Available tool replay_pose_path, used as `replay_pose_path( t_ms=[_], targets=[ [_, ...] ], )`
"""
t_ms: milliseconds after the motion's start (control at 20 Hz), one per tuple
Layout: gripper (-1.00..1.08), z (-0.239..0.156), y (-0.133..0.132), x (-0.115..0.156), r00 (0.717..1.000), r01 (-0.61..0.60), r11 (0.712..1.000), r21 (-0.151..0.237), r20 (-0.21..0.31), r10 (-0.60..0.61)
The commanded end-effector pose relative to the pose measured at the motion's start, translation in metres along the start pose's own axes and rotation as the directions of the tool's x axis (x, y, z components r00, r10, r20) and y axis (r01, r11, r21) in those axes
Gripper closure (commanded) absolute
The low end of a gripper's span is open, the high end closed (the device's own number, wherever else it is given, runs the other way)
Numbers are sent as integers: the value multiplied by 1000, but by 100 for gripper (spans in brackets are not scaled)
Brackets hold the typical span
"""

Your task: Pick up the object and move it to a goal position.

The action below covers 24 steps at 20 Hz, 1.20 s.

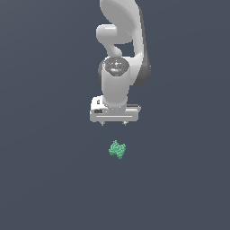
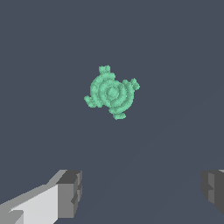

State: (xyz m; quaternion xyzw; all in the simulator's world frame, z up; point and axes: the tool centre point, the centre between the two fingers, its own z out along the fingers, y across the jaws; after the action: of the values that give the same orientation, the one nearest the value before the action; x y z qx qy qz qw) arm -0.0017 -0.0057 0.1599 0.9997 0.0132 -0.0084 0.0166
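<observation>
The object (image 1: pixel 117 149) is a small mint-green lumpy piece lying on the dark grey floor, nearer the camera than the arm in the exterior view. In the wrist view the object (image 2: pixel 112 92) shows a round bumpy face with small lobes around it. My white gripper (image 1: pixel 114 123) hangs above the floor, just behind the object and apart from it. Its two grey fingertips (image 2: pixel 70 193) stand wide apart, and nothing is between them. The gripper (image 2: pixel 141 192) is open, and the object lies ahead of the gap, not inside it.
The white arm (image 1: pixel 121 40) rises behind the gripper toward the top of the exterior view. A plain dark grey surface (image 1: pixel 45 179) fills the rest of both views.
</observation>
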Motion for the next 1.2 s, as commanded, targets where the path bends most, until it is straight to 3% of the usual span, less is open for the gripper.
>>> replay_pose_path(
  t_ms=[0,450,800,1150],
  targets=[
    [-92,0,0,0,1000,0,1000,0,0,0],
    [-92,-6,-37,1,999,53,998,28,-1,-53],
    [-92,-2,-35,5,1000,25,999,29,-1,-25],
    [-92,11,-32,22,997,-78,996,33,0,78]
  ],
)
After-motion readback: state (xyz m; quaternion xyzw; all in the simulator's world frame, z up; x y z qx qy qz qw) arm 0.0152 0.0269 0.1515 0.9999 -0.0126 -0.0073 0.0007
